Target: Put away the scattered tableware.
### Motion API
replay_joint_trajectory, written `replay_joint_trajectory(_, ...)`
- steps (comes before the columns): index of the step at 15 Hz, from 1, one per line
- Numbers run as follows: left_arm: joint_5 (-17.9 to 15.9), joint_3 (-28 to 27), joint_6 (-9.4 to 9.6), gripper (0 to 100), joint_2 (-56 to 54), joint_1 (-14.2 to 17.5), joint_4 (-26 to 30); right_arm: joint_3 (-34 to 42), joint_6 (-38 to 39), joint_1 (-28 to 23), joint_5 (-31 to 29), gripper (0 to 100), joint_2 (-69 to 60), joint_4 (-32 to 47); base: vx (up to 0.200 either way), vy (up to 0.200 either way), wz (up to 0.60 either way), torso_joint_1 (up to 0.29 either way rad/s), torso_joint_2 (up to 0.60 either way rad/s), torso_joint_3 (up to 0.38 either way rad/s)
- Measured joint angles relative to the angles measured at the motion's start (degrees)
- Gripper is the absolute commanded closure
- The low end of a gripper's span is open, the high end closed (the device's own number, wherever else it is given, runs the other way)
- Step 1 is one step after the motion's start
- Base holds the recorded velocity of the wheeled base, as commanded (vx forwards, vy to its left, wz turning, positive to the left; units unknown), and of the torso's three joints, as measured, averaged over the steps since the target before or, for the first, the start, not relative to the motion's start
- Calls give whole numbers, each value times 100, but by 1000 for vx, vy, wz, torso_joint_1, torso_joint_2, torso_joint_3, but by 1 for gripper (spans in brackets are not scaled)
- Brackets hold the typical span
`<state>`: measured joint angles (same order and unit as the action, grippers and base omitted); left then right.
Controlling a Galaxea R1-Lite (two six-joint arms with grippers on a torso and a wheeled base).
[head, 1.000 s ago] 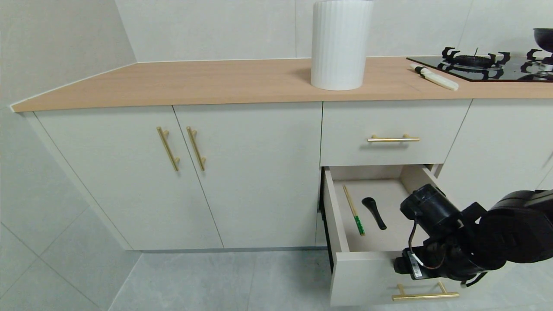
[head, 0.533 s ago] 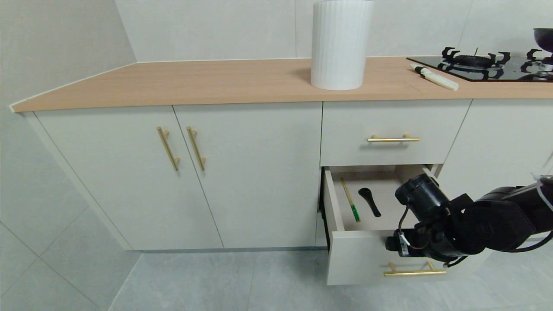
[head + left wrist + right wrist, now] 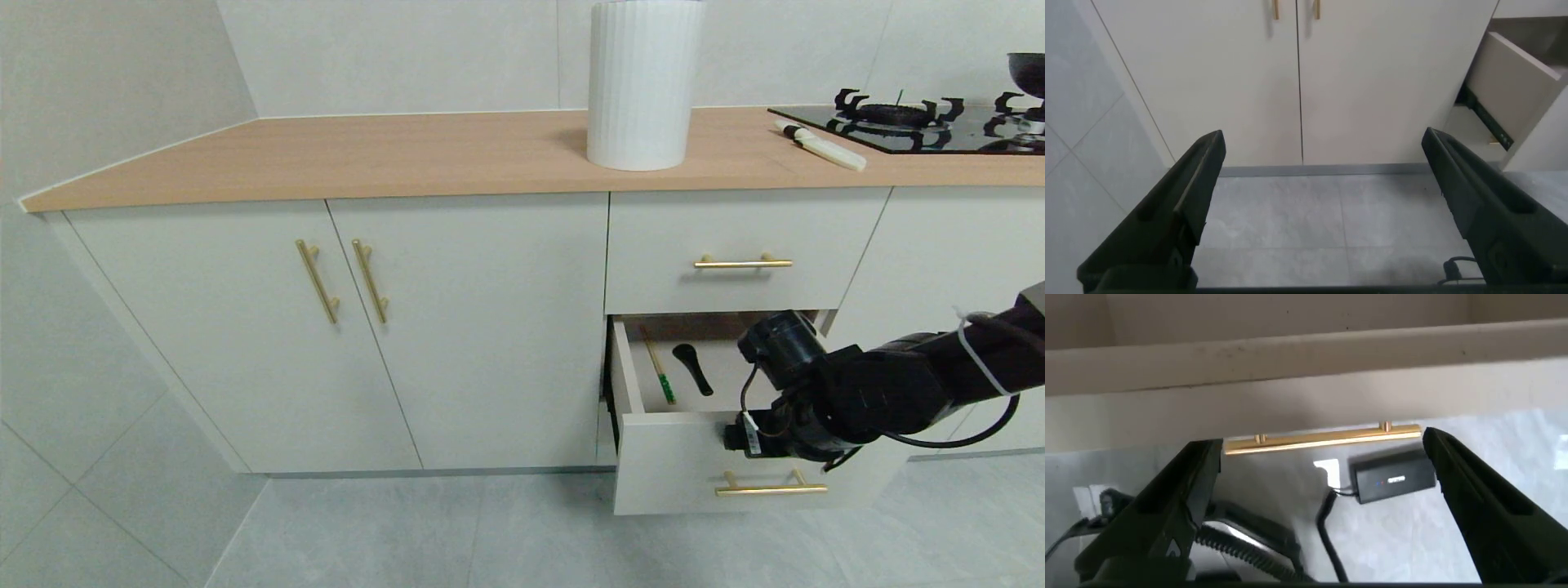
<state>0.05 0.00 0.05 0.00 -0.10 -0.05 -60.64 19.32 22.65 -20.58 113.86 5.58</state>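
A wooden countertop carries a tall ribbed white canister. At its 3 o'clock lies a slim white utensil, just beside a black hob set into the top. At the canister's 6 o'clock, a partly pulled-out drawer holds green-tipped chopsticks, with a black spoon at their 3 o'clock, near but apart.

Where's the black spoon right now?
Head view: black spoon lies inside the half-open lower drawer, right of the green-tipped wooden chopsticks.
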Motion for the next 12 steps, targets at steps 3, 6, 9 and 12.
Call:
replay_joint_trajectory(3, 2, -2, -2, 0, 0, 2, 2, -579, -148, -77, -11, 0, 276, -77, 0, 0, 0, 0, 0, 0)
replay_joint_trajectory(6, 2, 0, -2, 0, 0, 0, 5, -859, -156, -124, -11, 0, 478, -118, 0, 0, 0, 0, 0, 0)
replay_joint_trajectory(9, 2, 0, -2, 0, 0, 0, 5, -923, -129, -193, -16, 0, 618, -380, 0, 0, 0, 0, 0, 0)
replay_joint_trajectory(12, 2, 0, -2, 0, 0, 0, 2, -909, -121, -265, -6, 0, 756, -880, 0, 0, 0, 0, 0, 0)
